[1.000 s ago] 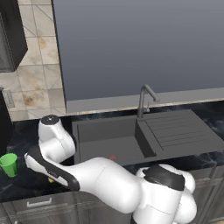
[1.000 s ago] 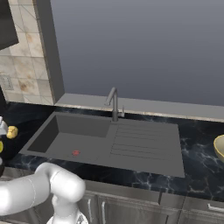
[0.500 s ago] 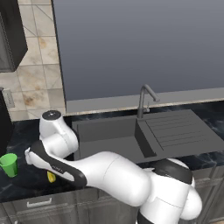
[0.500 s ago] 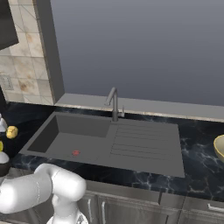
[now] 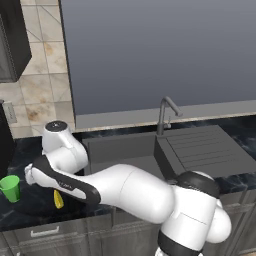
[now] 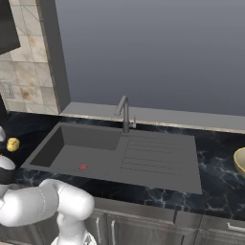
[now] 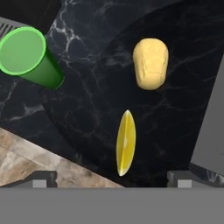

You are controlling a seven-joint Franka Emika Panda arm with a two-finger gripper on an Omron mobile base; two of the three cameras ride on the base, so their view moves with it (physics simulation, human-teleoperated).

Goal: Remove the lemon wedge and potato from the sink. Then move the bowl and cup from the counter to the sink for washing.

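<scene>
The big white arm is bending far over to the dark counter beside the sink. Its pincer is hanging above that counter with its two small tips standing wide apart, and nothing is sitting between them.

Looking down from the hand, the lemon wedge is lying flat on the dark stone just in front of the pincer, about midway between the two tips. It is not touching either tip. One pointed end is aiming toward the pincer and the other is aiming away from it. The potato is lying farther out past the wedge, a little off to one side, with a gap between the two. The green cup is standing well off to the other side, apart from both of them.

From the left base camera, the cup is standing near the front edge of the counter, and the lemon wedge is peeking out from under the arm close by. From the right base camera, the potato is sitting on the counter to the side of the sink. The basin has its little red drain showing. The bowl is sitting far away on the counter past the drainboard, well apart from the pincer.
</scene>
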